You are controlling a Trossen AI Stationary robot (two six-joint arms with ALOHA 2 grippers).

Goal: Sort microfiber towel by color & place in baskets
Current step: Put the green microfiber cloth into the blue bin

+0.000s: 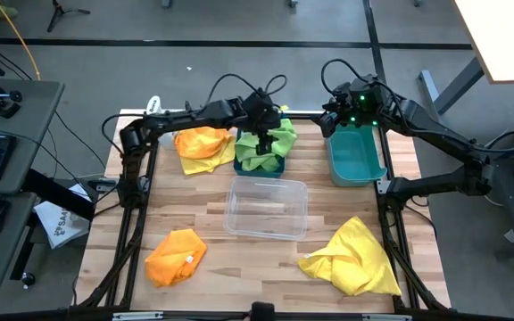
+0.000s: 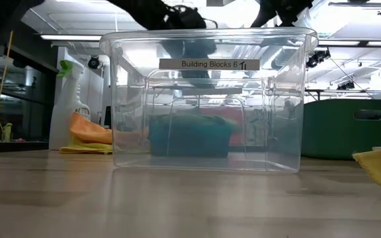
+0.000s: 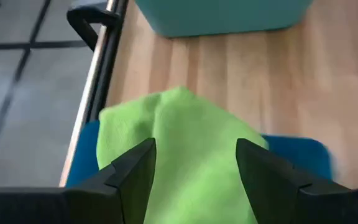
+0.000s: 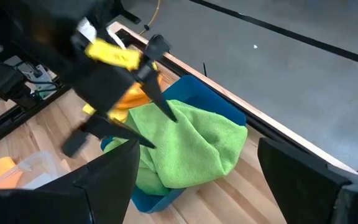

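Observation:
Lime green towels lie heaped in the dark blue basket at the far middle, and one hangs over its rim. My left gripper is open just over this heap, fingers slanting down, nothing between them. My right gripper is open in the air over the far end of the teal basket. An orange towel on a yellow one lies left of the blue basket. Another orange towel and a yellow towel lie near the front edge.
The clear basket stands in the table's middle with nothing in it; in the low view it fills about half the picture's width. A white spray bottle stands at the far left. The dark frame rails run along the table's sides.

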